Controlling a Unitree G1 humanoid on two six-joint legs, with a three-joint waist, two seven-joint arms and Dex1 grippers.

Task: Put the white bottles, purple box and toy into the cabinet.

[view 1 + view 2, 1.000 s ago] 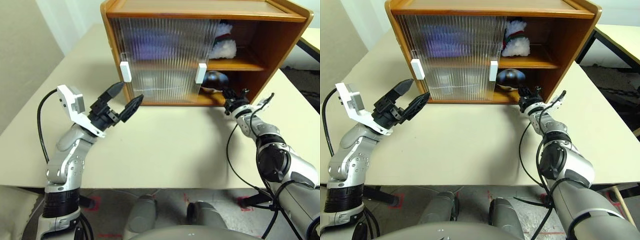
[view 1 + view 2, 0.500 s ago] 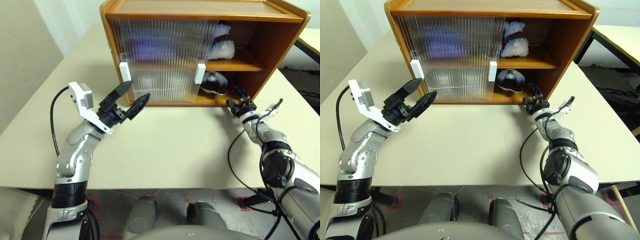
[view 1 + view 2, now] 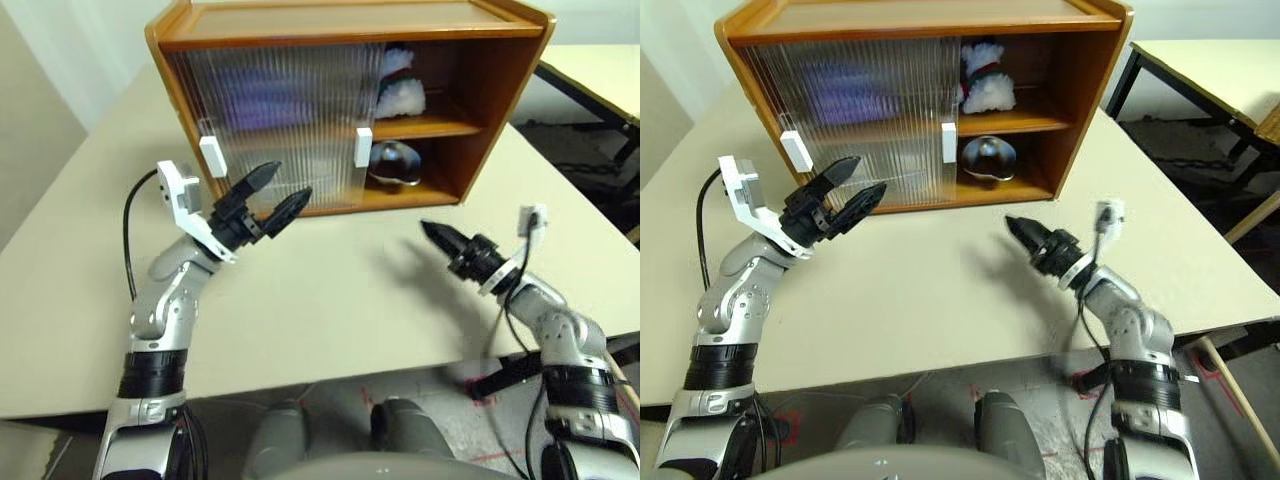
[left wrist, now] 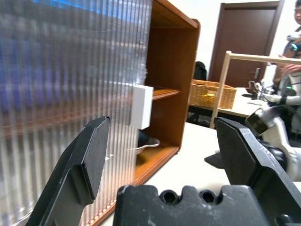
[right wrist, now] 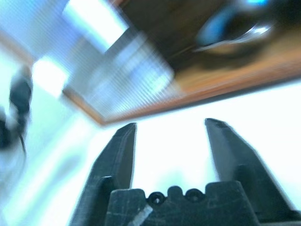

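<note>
My left gripper [image 3: 277,189] is spread wide, empty, just in front of the cabinet [image 3: 500,70] doors. My right gripper [image 5: 169,141] is apart too, empty, over the table [image 3: 340,290]. Toy [image 3: 985,85] sits on top shelf, bowl [image 3: 986,158] below it. Purple box [image 3: 265,95] shows blurry behind the door.

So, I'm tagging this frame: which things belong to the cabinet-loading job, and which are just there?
Job:
- cabinet
- toy, on the upper shelf
- purple box, blurred behind the sliding door

Just there:
- steel bowl, on the lower shelf
- wicker basket
</note>
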